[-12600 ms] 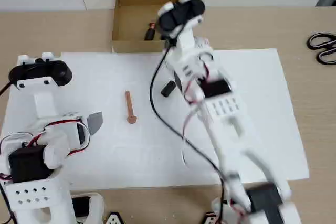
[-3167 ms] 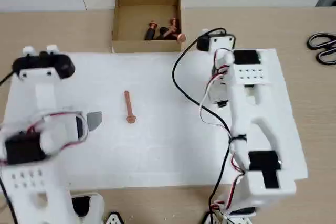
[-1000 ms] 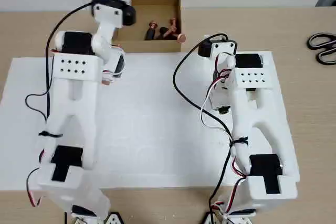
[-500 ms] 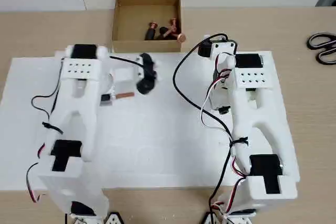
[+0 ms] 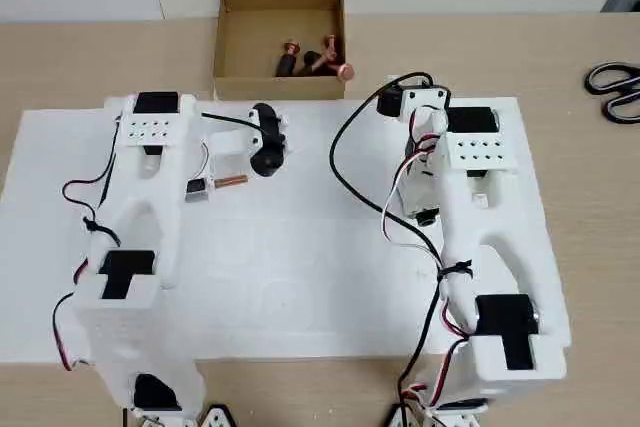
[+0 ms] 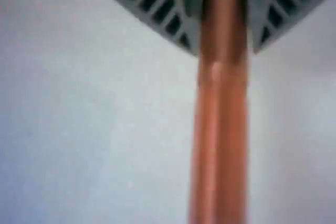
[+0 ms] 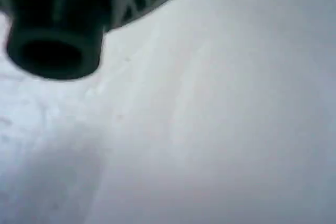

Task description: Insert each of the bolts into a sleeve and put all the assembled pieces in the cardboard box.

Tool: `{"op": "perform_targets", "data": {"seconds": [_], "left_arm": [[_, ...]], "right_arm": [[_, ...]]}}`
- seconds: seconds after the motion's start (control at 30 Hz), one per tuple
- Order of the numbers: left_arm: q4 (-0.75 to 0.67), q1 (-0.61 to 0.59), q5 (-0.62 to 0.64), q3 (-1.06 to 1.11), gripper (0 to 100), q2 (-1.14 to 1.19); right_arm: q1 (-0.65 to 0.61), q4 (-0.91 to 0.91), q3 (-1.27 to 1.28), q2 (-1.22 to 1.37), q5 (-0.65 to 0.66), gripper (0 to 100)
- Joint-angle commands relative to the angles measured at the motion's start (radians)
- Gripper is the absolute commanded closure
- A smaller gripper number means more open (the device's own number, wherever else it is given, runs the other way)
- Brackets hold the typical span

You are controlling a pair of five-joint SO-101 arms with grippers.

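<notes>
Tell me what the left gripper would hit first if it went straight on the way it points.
First only bare white sheet: the left gripper points its bolt toward the right arm, which holds a black sleeve. That arm's black cable looks like the first thing in line, though heights are unclear.

Left arm extends forward, jaws clamping a bolt; right arm alongside, jaws clamping a sleeve.
</notes>
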Motion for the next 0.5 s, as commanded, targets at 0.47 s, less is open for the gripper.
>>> {"op": "perform_targets", "data": {"seconds": [0.47], "left_arm": [[0.249, -0.018, 0.368, -0.395, 90, -0.025]], "right_arm": [[0.002, 0.005, -0.008, -0.058, -0.021, 99.4]]}}
